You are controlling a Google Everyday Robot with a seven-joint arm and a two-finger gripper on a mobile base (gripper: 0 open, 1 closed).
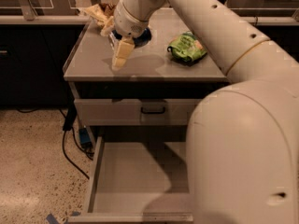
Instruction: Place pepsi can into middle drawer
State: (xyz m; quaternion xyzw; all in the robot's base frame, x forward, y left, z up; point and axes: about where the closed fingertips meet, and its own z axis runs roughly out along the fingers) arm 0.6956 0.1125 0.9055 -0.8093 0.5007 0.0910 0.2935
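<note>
The pepsi can (142,36) shows only as a blue patch above the grey cabinet top (93,62), mostly hidden behind my gripper. My gripper (119,56) points down at the left-centre of the cabinet top, right at the can. It holds the can. The middle drawer (131,174) is pulled out below, near the floor. It is a wide, shallow grey tray, and its visible floor is bare. My white arm hides its right part.
A green snack bag (187,48) lies on the right of the cabinet top. A brown-and-yellow snack bag (99,13) lies at the back left. A closed drawer front with a dark handle (153,110) sits above the open drawer. Cables (70,143) hang left of the cabinet.
</note>
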